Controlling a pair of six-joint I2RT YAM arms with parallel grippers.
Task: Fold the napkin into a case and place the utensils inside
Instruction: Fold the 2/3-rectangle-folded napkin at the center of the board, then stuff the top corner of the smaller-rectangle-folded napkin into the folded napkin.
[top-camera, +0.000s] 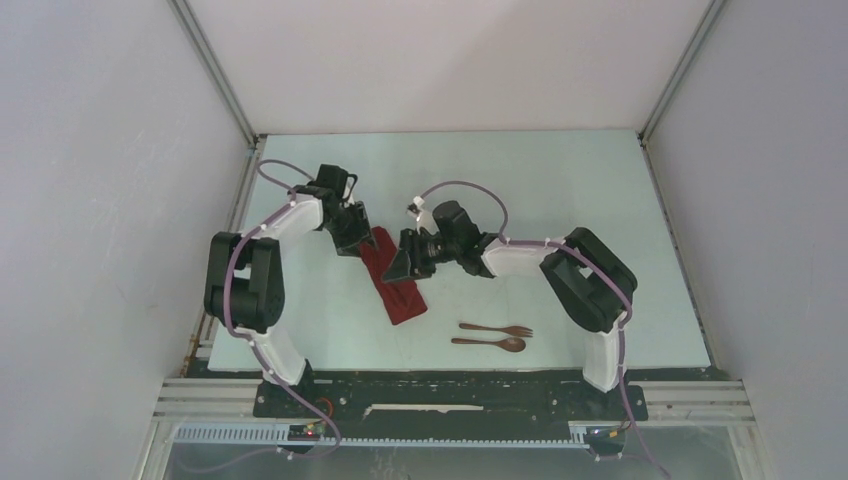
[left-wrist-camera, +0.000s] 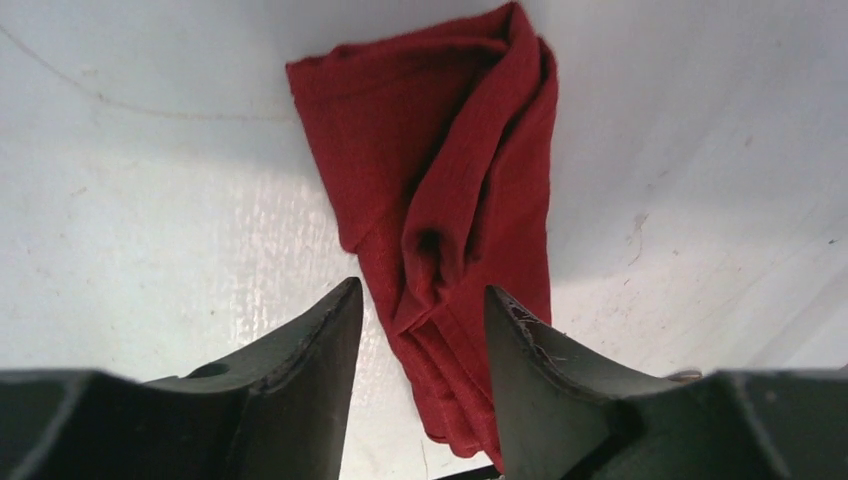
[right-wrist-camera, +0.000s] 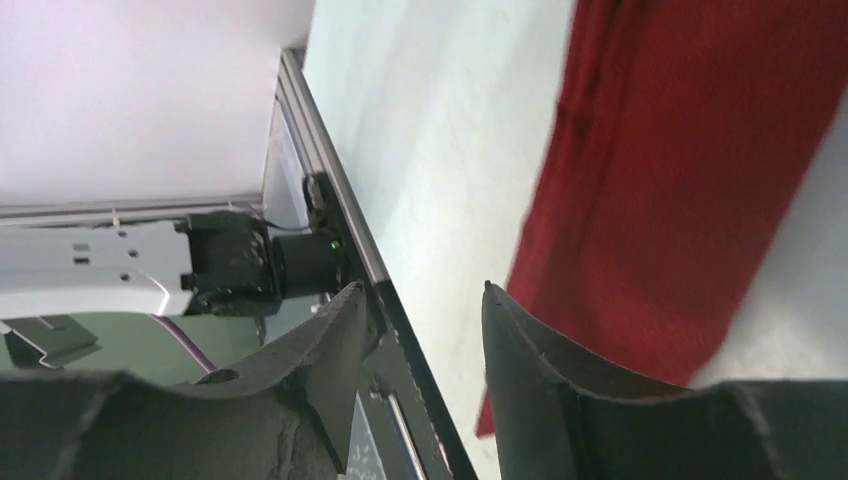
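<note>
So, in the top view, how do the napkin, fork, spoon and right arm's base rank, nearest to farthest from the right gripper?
1. The napkin: at the tips of the right gripper.
2. The fork and spoon: side by side, toward the arm bases; too close to call.
3. The right arm's base: near table edge, far right.

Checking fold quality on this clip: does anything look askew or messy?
The napkin lies as a narrow strip slanted across the table, and the left wrist view shows its layers bunched and uneven at the left tool. The fork and spoon lie neatly side by side, apart from it.
</note>
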